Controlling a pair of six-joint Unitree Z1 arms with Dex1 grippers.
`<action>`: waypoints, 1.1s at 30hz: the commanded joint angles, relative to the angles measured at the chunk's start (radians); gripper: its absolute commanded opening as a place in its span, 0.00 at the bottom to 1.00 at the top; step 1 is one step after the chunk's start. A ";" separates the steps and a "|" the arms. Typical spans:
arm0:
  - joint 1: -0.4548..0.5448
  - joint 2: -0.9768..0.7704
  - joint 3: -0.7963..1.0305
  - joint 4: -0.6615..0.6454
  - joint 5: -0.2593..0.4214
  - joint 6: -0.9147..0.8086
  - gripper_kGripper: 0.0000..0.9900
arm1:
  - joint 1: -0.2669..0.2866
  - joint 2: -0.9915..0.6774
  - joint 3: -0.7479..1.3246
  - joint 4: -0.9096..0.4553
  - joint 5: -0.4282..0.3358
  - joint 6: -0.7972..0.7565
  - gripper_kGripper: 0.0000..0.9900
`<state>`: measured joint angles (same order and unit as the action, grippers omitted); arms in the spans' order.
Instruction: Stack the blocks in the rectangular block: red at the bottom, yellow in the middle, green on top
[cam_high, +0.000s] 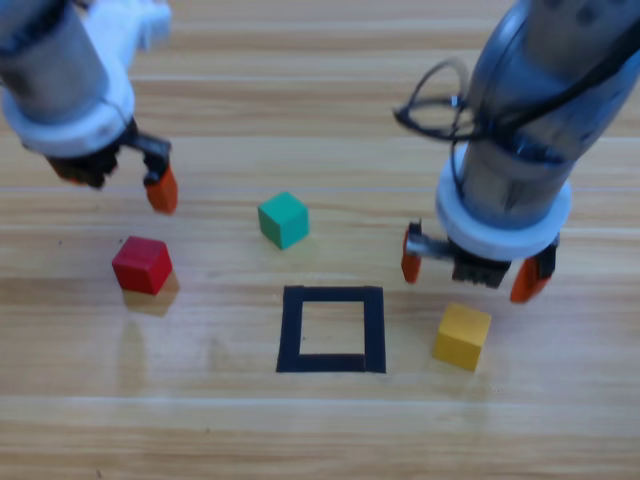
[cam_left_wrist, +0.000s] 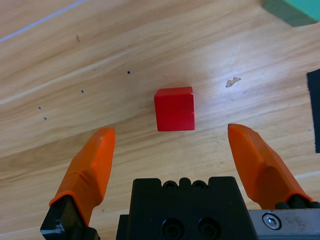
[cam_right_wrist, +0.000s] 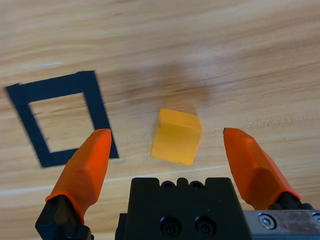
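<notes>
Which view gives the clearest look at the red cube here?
The left wrist view: the red cube sits centred and unobstructed ahead of the open left end effector. The high view shows it smaller, on bare wood left of the tape square. The right wrist view doesn't show it.

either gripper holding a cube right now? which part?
Nothing is held. The left gripper is open above the red cube; the right gripper is open above the yellow cube. Neither touches its cube.
</notes>
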<state>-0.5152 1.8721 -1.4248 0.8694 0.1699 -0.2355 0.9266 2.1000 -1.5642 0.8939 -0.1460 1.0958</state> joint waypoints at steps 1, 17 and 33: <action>0.023 0.088 0.003 0.006 -0.027 -0.005 0.97 | -0.040 0.110 0.016 0.007 0.006 0.090 0.99; 0.023 0.173 0.060 -0.073 -0.052 -0.047 0.97 | -0.031 0.138 0.064 -0.009 0.100 0.110 0.93; 0.041 0.179 0.188 -0.227 -0.055 -0.036 0.97 | -0.043 0.075 0.200 -0.217 0.178 -0.016 0.56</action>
<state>-0.4922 2.0157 -1.2652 0.6657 0.1243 -0.2756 0.9052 2.1448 -1.3913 0.7141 0.0153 1.1340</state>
